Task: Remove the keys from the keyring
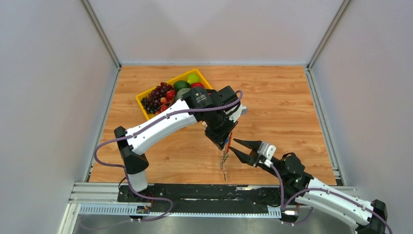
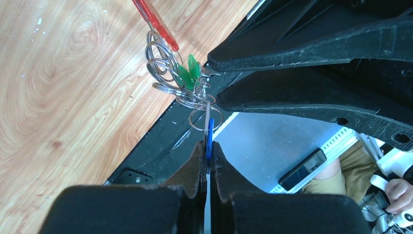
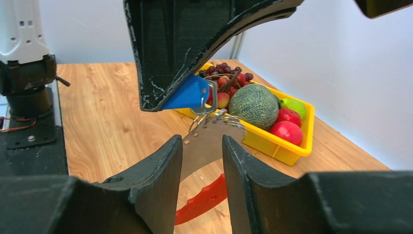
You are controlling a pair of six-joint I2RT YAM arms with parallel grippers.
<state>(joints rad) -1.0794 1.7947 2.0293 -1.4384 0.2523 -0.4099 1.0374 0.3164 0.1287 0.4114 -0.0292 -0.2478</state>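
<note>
Keyring [image 2: 178, 85] hangs in the air over the table [image 1: 282, 102], low in the middle of the overhead view. Its rings are bunched and the red tag [image 2: 156, 22] dangles from them. The left gripper [image 2: 208, 153] is pressed together on the head of a blue key [image 3: 187, 92], so the whole bunch hangs from that one key. This is probably to anchor it while the ring is worked off.

The right gripper [image 3: 203, 144] faces the bunch with its fingers spread either side of what looks like a pale key [image 3: 204, 156], bottom centre of its own view. Whether they touch it I cannot tell. Green keys [image 2: 187, 73] sit among the rings. A yellow fruit tray [image 3: 292, 153] stands well behind.
</note>
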